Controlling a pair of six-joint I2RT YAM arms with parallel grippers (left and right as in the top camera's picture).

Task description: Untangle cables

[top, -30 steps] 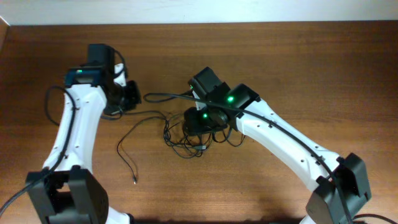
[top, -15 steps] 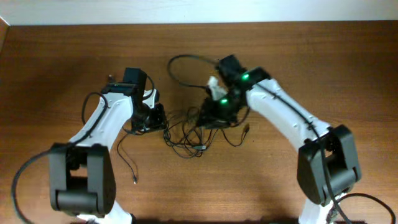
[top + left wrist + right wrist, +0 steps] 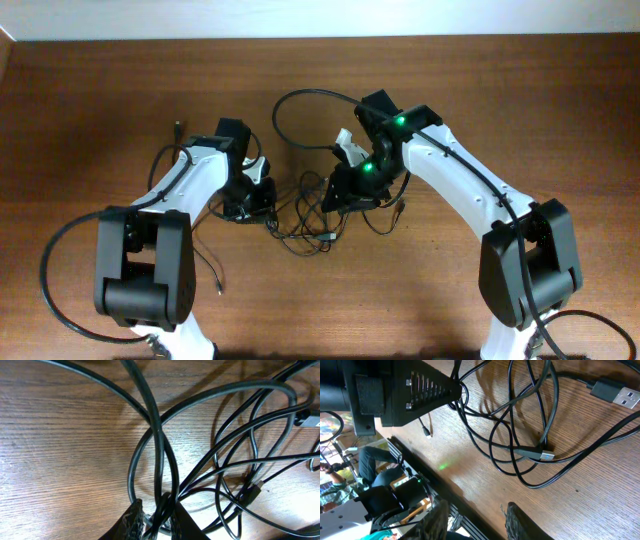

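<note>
The cables (image 3: pixel 300 228) lie as a tangle of thin black loops on the wooden table between both arms. One loose strand trails toward the front left (image 3: pixel 208 270). My left gripper (image 3: pixel 266 207) sits at the tangle's left edge. In the left wrist view its fingers (image 3: pixel 131 521) close on a bundle of cable strands (image 3: pixel 161 505) that runs up between them. My right gripper (image 3: pixel 338 196) hovers over the tangle's right side. In the right wrist view it (image 3: pixel 477 522) stands open with nothing between its fingers, and the cables (image 3: pixel 520 450) and two USB plugs (image 3: pixel 615 391) lie beyond.
A thicker black loop (image 3: pixel 290 100) arcs behind the right arm. The table's front edge (image 3: pixel 435 480) runs well clear of the right gripper's fingers. A small plug (image 3: pixel 217 291) ends the trailing strand near the left arm's base.
My left gripper has come from the back left down to the tangle's left edge and taken strands between its fingers. The right arm has shifted a little and its gripper has narrowed.
</note>
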